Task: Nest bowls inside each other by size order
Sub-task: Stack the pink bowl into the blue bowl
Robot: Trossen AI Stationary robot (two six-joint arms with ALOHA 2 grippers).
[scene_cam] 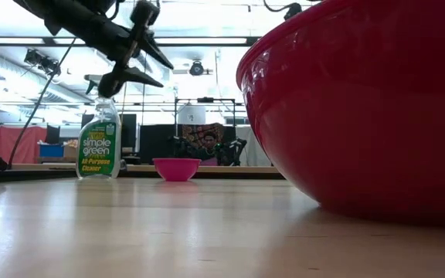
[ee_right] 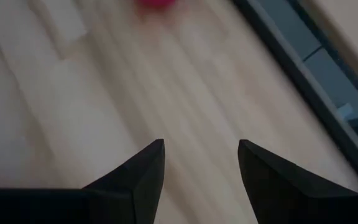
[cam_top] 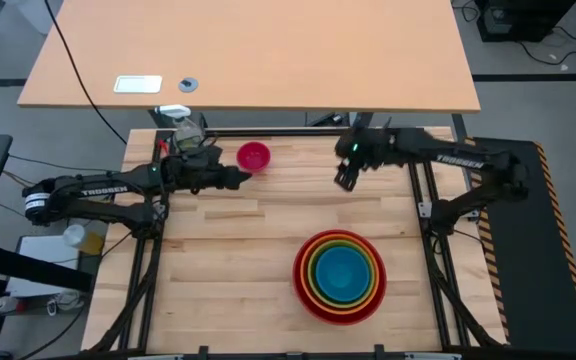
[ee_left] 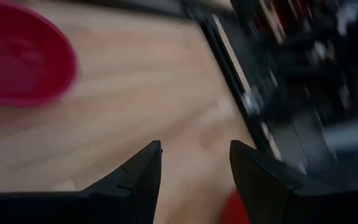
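Five bowls already nested near the front of the bench (cam_top: 228, 300): red bowl (cam_top: 303, 290) outermost, then orange (cam_top: 310, 272), yellow, green (cam_top: 320, 260), blue (cam_top: 343, 272) in the centre. Only the pink bowl (cam_top: 254, 156) is left, sitting alone toward the back, well apart from the stack, so that's my next pick imo. Left end effector (cam_top: 240, 178) hangs just beside it, fingers parted narrow, nothing held, prob lined up for the rim. Right end effector (cam_top: 344, 178) is raised over bare bench w/ fingers open, empty, out of the way. Spray bottle (scene_cam: 99, 143) stands at the back edge behind the left arm; I'd avoid clipping it.
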